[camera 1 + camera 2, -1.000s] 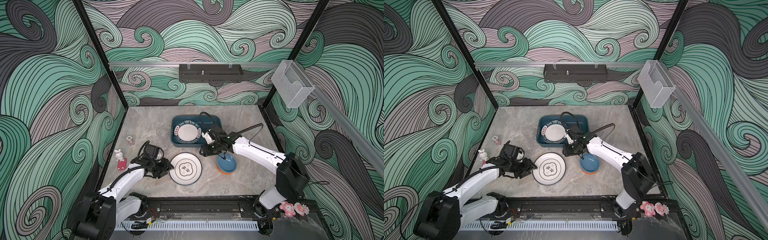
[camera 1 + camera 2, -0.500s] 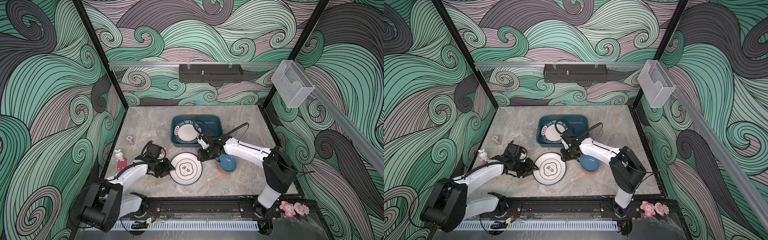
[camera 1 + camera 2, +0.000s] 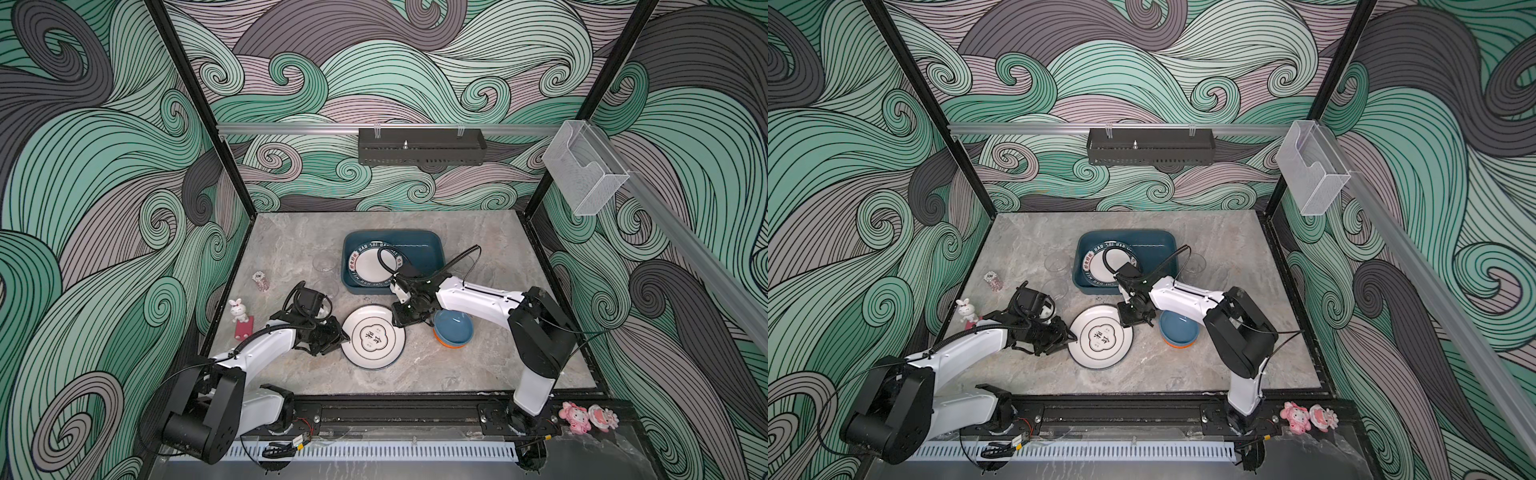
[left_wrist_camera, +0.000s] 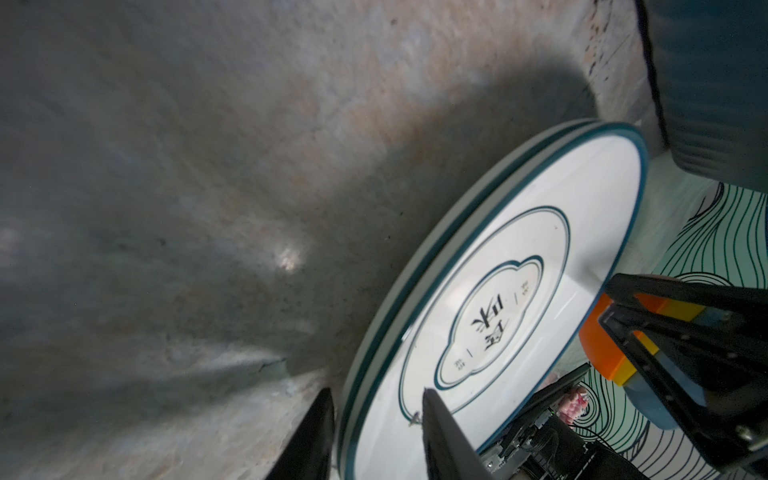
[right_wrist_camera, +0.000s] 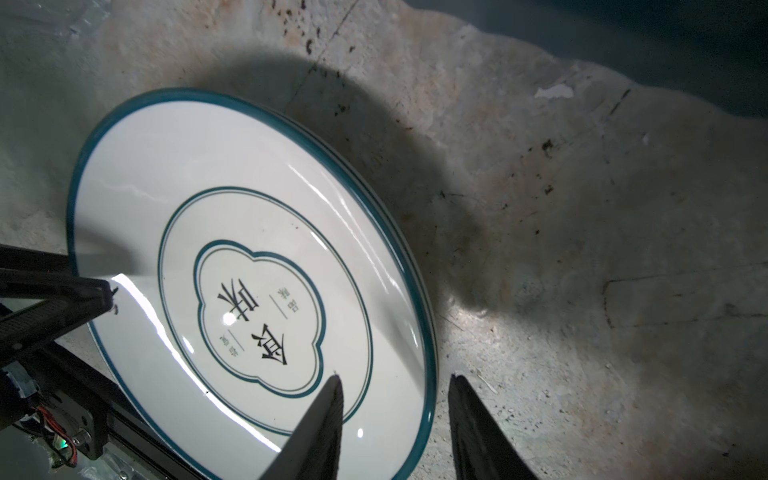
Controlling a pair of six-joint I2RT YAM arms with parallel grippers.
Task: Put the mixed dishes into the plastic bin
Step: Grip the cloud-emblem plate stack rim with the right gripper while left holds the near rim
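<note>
Currently both arms work a stack of two plates, which lies flat on the worktop (image 3: 478, 374) just in front of the plastic bin (image 3: 419, 253), not touching it.

Left fingers (image 3: 337, 336) are at the stack's left rim. They are parted, one over the printed face and one outside the edge, with the rim between them. In the left wrist view the outer one of the left fingers (image 4: 318, 436) sits almost against the rim. Can't say whether they pinch the stack or only bracket it.

Right fingers (image 3: 405, 318) reach across to the far-right rim of the same stack and are parted too. In the right wrist view one of the right fingers (image 5: 326, 415) is over the face. The other is off the edge, with a strip of bare worktop showing between it and the rim, so nothing is gripped there.

Another plate (image 3: 374, 266) lies inside the bin, in its left half.

Stacked bowls (image 3: 454, 329), blue on top and orange beneath, sit on the worktop just right of the plates, partly under the right arm.

Clear tumblers (image 3: 1056, 264) stand on the worktop left of the bin.
</note>
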